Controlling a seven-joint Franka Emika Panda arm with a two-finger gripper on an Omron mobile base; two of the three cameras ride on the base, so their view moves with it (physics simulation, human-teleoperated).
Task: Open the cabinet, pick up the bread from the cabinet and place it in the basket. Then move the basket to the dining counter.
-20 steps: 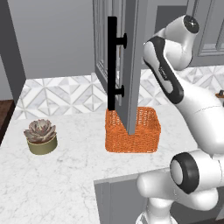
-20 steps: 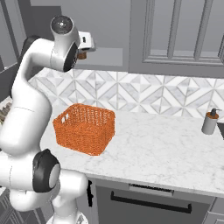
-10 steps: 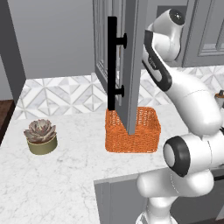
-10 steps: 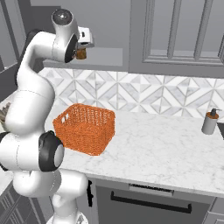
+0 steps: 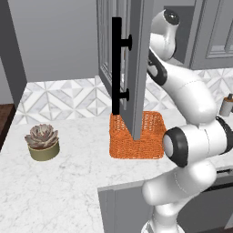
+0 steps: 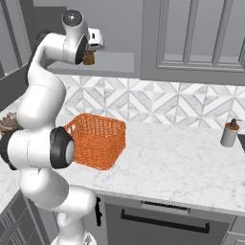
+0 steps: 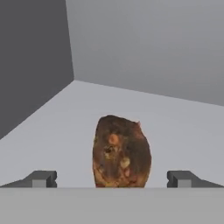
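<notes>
The bread (image 7: 121, 152) sits centred between the wide-open, empty gripper (image 7: 112, 178), its long axis upright in the hand view.

White arm (image 6: 40, 103) raised high, elbow bent, jaws spread wide

One bread (image 7: 121, 152) sits just ahead of the gripper (image 7: 112, 178), between its two fingertips (image 7: 41, 178). Below the gripper there is one basket (image 6: 96, 140) on the tabletop (image 6: 182, 165), plus one potted succulent (image 5: 43, 142) and one soap dispenser (image 6: 229, 134). One cabinet door (image 5: 132, 63) stands open.
</notes>
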